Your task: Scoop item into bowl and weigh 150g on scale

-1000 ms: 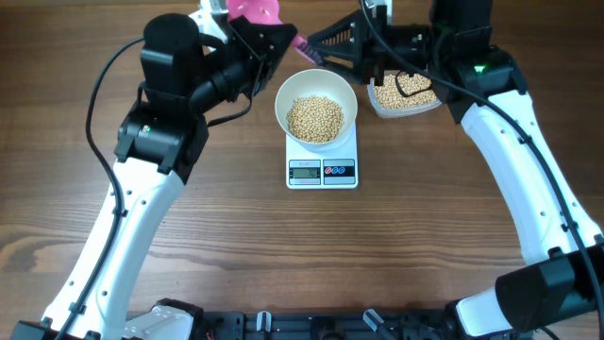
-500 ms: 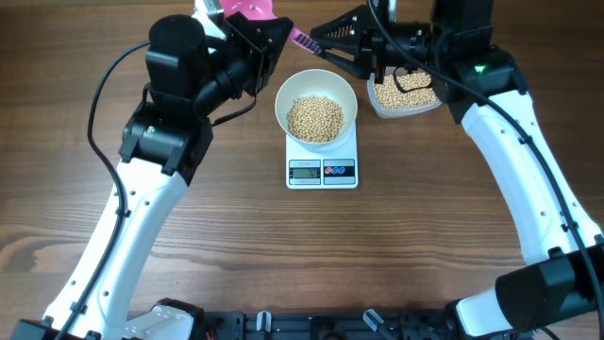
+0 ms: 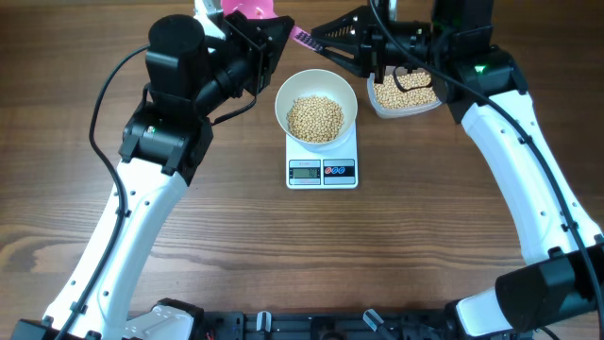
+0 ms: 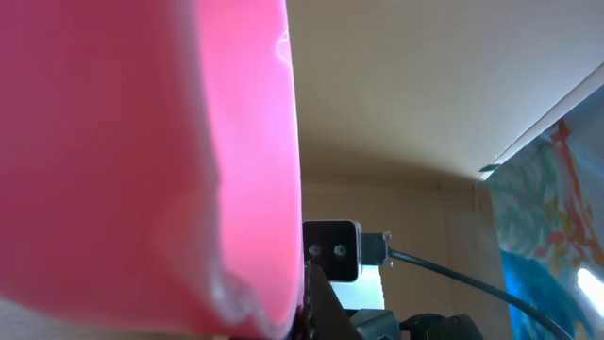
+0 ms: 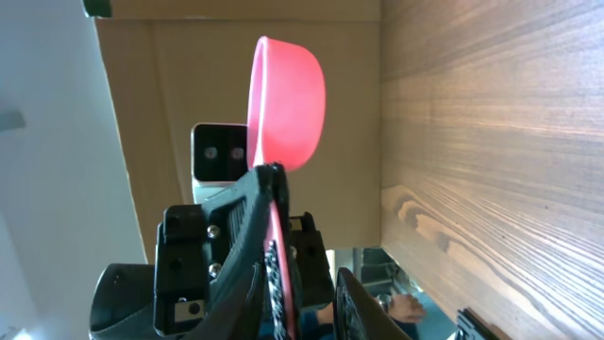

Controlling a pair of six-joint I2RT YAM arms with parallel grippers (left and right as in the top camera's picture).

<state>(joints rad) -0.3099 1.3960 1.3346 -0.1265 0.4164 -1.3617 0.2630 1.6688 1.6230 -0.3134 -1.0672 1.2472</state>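
The beans (image 3: 314, 117) are heaped in the white bowl (image 3: 281, 94), which is set on the scale (image 3: 322, 173) in the middle of the counter (image 3: 283, 255). More beans are kept in the clear tub (image 3: 434, 104) just beside it. Behind the bowl, the pink scoop (image 3: 247, 8) is clenched in the left claw (image 3: 272, 30). Its handle (image 3: 303, 38) is pointed at the right claw (image 3: 317, 39), whose jaws are seen apart, not yet pinched on it. A hand-over seems to be meant. The handle should be squeezed well in from its tip. The left claw should be let go only once that hold is firm.
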